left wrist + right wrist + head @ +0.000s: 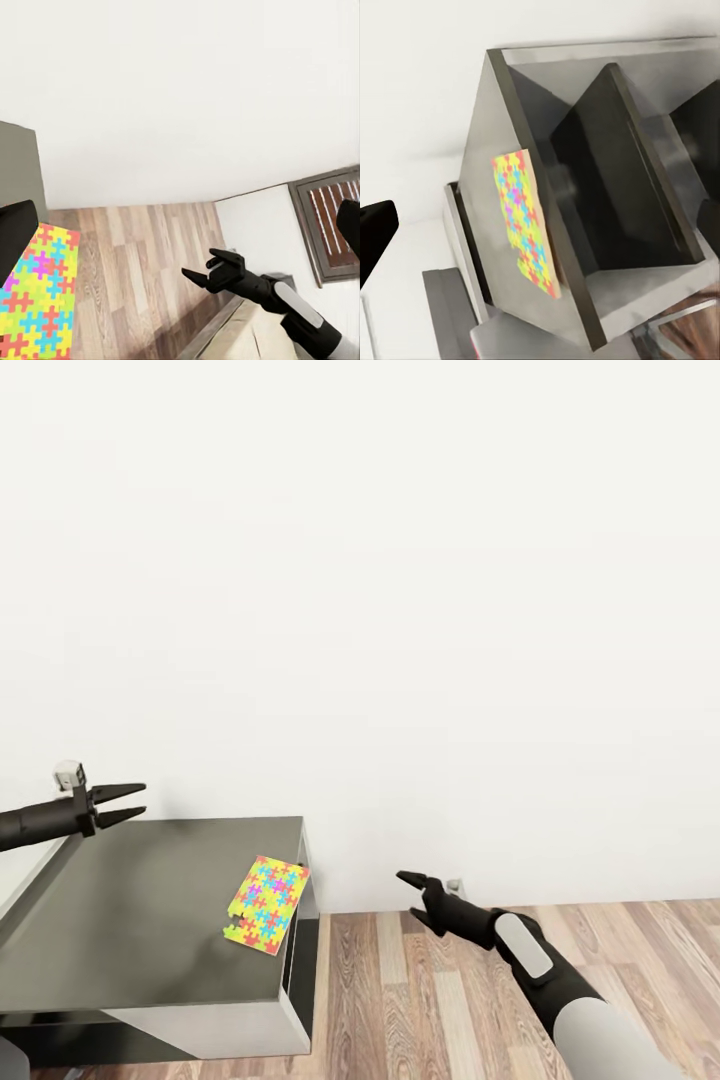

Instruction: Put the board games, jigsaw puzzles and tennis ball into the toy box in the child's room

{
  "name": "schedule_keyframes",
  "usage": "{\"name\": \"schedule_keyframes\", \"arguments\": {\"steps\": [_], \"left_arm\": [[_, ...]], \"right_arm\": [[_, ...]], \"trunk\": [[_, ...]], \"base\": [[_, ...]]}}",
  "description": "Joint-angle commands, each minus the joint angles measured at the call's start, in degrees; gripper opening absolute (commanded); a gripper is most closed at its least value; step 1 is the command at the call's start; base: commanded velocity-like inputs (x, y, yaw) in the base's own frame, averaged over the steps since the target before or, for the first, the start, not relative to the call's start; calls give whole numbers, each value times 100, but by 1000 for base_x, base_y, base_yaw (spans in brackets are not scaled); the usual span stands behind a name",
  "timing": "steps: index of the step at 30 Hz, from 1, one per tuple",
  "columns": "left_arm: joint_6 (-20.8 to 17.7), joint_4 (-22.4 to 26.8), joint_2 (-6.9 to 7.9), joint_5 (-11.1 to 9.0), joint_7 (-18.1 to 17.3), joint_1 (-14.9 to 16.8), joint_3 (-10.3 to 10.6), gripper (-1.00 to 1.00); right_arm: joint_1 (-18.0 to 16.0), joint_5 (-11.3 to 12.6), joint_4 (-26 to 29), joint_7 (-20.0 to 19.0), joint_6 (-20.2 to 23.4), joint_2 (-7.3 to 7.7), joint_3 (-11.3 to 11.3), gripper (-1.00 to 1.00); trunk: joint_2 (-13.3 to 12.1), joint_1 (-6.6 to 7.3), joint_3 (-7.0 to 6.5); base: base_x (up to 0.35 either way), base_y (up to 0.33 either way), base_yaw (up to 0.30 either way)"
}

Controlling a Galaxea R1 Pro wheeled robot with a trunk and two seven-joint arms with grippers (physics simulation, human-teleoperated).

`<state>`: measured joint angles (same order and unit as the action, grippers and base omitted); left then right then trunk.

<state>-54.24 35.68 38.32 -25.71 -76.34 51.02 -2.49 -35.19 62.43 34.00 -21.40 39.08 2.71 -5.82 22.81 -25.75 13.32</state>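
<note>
Bright, even, shadowless light washes the wall (400, 560) near-white, the right wrist view somewhat blurred, with no clear reflections on the matt tabletop (130, 900).

table (120, 920): left side cut by edge | jigsaw puzzle (34, 300): partly cropped

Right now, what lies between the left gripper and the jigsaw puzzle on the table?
Nothing but bare grey tabletop. In the head view the left gripper, jaws open, hangs over the table's far edge, and the jigsaw puzzle lies at the table's right edge.

Matt grey table (130, 920), wood-plank floor (430, 1000) — jigsaw puzzle (268, 903) perhaps glossy card.
</note>
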Motion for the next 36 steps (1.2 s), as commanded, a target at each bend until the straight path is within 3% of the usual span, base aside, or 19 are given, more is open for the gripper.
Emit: {"name": "schedule_keyframes", "arguments": {"steps": [1,4,9,14,22,29,36], "left_arm": [[-51,0,3,-13,-49,5,3,100],[-46,0,-1,-8,-177,3,5,100],[-43,0,-9,-5,-272,1,90,100],[-43,0,-15,-6,-289,-1,119,100],[-42,0,-17,-12,-300,-2,125,100],[-42,0,-18,-16,-307,-9,126,100],[-42,0,-41,-20,-310,-12,140,100]], "right_arm": [[-5,5,0,-19,5,2,-39,100],[-9,5,0,-19,9,-71,-82,100],[-37,-20,-22,32,10,-414,-145,100],[-132,-21,-83,53,2,-575,-217,100],[-169,-50,-149,65,-31,-669,-274,100],[-172,-397,-125,58,-43,-699,-279,100],[-172,-510,-98,22,-47,-730,-280,100]], "trunk": [[11,-3,11],[11,-3,11],[11,-3,11],[11,-3,11],[292,-157,137],[573,-311,262],[853,-464,388]], "base": [[0,0,0],[0,0,0],[0,0,0],[0,0,0],[0,0,0],[0,0,0],[0,0,0]]}}
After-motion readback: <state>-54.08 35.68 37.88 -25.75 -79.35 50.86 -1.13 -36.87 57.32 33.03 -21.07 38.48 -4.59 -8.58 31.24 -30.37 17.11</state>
